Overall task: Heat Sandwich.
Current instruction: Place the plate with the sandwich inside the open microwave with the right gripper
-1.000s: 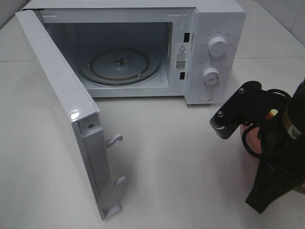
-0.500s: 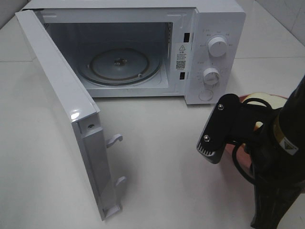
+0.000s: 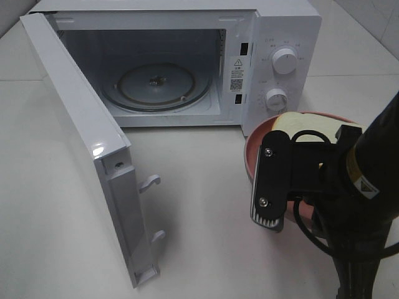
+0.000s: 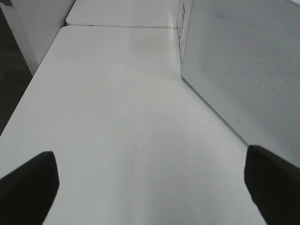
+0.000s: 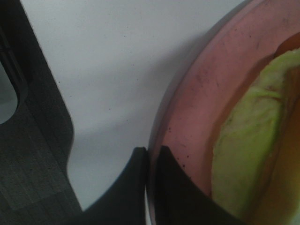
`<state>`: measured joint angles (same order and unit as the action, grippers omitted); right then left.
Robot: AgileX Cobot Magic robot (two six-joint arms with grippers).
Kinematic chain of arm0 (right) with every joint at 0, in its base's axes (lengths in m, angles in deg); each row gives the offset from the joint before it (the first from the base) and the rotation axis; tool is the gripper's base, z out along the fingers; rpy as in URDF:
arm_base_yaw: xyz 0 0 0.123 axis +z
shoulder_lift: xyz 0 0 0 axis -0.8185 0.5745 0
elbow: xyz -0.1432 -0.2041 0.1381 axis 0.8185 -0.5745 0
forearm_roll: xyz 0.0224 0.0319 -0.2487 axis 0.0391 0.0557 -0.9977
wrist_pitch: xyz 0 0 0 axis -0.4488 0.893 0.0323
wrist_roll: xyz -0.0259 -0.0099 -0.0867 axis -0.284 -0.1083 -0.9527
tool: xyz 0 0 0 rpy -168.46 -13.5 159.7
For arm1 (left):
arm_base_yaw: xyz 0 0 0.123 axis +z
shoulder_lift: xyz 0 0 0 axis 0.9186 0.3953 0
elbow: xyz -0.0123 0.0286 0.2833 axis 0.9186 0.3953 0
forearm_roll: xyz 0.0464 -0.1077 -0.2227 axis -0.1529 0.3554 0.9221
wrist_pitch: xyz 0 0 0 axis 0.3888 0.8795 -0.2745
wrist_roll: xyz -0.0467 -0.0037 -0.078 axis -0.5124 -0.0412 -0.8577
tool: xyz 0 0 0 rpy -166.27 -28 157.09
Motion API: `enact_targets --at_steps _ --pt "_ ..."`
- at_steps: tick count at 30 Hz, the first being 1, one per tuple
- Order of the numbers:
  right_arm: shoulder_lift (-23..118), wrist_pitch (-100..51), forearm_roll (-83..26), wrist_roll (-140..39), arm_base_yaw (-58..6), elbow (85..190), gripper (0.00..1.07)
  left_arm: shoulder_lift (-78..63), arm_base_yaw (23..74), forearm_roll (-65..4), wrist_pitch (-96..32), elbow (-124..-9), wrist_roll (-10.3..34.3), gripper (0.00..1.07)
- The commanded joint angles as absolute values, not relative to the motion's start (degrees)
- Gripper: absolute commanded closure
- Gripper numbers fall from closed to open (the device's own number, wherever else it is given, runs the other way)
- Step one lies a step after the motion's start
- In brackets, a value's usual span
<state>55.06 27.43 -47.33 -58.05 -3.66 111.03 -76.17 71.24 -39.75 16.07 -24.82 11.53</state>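
Note:
The sandwich (image 3: 298, 122), white bread with a tan crust, lies on a round pink plate (image 3: 254, 148) in front of the microwave's control panel. In the right wrist view its pale yellow-green filling (image 5: 248, 140) shows on the plate (image 5: 206, 93). My right gripper (image 5: 150, 161) is shut on the plate's rim, one finger on each side of it. The right arm (image 3: 368, 187) covers the near half of the plate. My left gripper (image 4: 150, 187) is open, with nothing between its fingers (image 4: 28, 185), above bare table beside the microwave door.
The white microwave (image 3: 280, 37) stands at the back, its door (image 3: 81, 137) swung open toward the front left. A glass turntable (image 3: 156, 84) lies inside the cavity. Two knobs (image 3: 284, 60) sit on the panel. White table (image 3: 206, 205) stretches in front.
The right arm has moved left toward the microwave's front, bringing the pink plate and sandwich with it into fuller view. The left gripper has stayed put.

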Motion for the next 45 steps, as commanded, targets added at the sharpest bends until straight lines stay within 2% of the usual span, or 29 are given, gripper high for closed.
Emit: enact_targets --at_steps 1,17,29,45 --pt "54.7 25.9 -48.7 -64.4 -3.4 111.0 1.07 -77.8 71.3 -39.7 16.0 -24.7 11.5 0.03" --pt "54.7 18.4 -48.5 -86.6 -3.4 111.0 1.07 -77.8 71.3 -39.7 16.0 -24.7 11.5 0.03" --pt "54.9 15.0 -49.7 -88.8 -3.5 111.0 1.07 -77.8 71.3 -39.7 16.0 -24.7 11.5 0.03" --pt "54.9 15.2 -48.5 -105.4 -3.7 111.0 1.07 -77.8 71.3 -39.7 16.0 -24.7 11.5 0.03"
